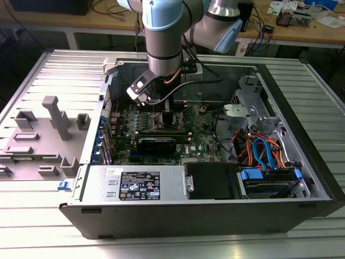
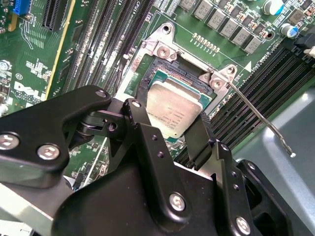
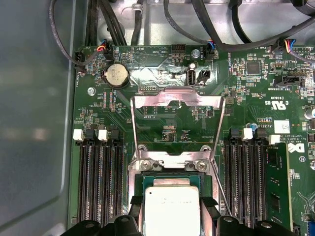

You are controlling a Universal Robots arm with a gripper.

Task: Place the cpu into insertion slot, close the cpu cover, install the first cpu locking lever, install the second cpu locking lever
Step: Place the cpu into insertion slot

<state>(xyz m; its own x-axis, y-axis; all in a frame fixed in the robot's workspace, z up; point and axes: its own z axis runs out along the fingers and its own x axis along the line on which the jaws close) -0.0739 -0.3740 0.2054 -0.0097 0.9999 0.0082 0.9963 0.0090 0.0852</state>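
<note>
The cpu (image 2: 173, 110) is a flat silver square. It sits level in the opening of the insertion slot (image 2: 158, 69), and I cannot tell whether it is fully seated. My gripper (image 2: 171, 124) is shut on the cpu, with one black finger (image 2: 141, 123) against each of two opposite edges. In the first wrist view the cpu (image 3: 172, 204) shows between the fingertips (image 3: 139, 216). The cpu cover (image 3: 177, 98) is swung fully open and lies back from its hinge (image 3: 172, 161). Both locking levers are raised; one thin rod (image 2: 261, 120) sticks out beside the slot.
My arm (image 1: 161, 43) reaches down into the open computer case (image 1: 302, 135). Black memory slots (image 3: 101, 182) flank the socket on both sides. A black heatsink block (image 1: 157, 143), the power supply (image 1: 137, 183) and coloured drive cables (image 1: 264, 151) lie nearby. A grey fixture tray (image 1: 43, 129) stands at the exterior view's left.
</note>
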